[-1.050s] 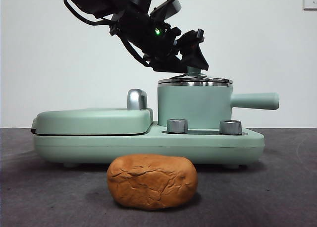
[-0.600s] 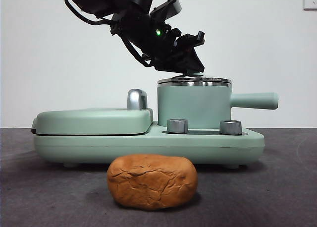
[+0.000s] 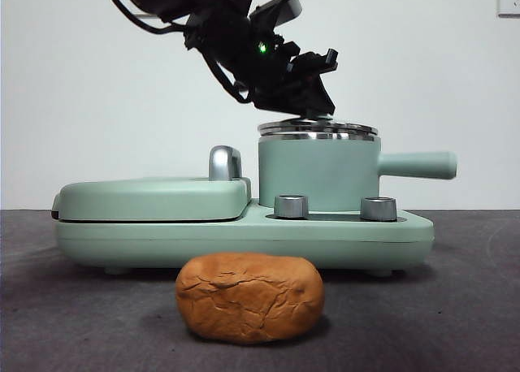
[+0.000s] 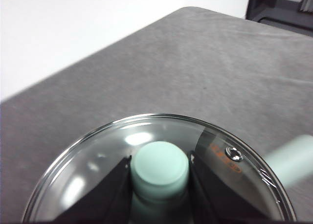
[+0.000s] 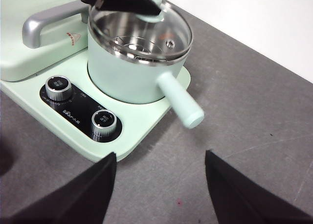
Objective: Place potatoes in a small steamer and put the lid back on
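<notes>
The bread roll [image 3: 249, 297], an orange-brown cracked lump, lies on the table in front of the appliance. Behind it the small steamer [image 3: 317, 173] [image 5: 127, 72] stands on the mint-green base, its side handle [image 3: 418, 165] pointing right. My left gripper [image 3: 313, 108] [image 4: 160, 170] comes down from above and is shut on the lid's mint-green knob [image 4: 160, 163]. The glass lid [image 3: 317, 129] [image 4: 93, 165] sits a little raised and tilted over the steamer's rim. My right gripper [image 5: 160, 158] hangs open over the table near the steamer's handle, holding nothing.
The base carries a flat mint-green griddle cover [image 3: 154, 197] with a chrome handle [image 3: 225, 162] on the left. Two steel dials [image 3: 291, 206] [image 3: 378, 208] stand at its front. Grey table [image 3: 455, 307] stretches around the bread roll.
The left gripper has risen slightly with the knob in its jaws. The lid's rim has come up a little off the steamer. The bread roll has not moved.
</notes>
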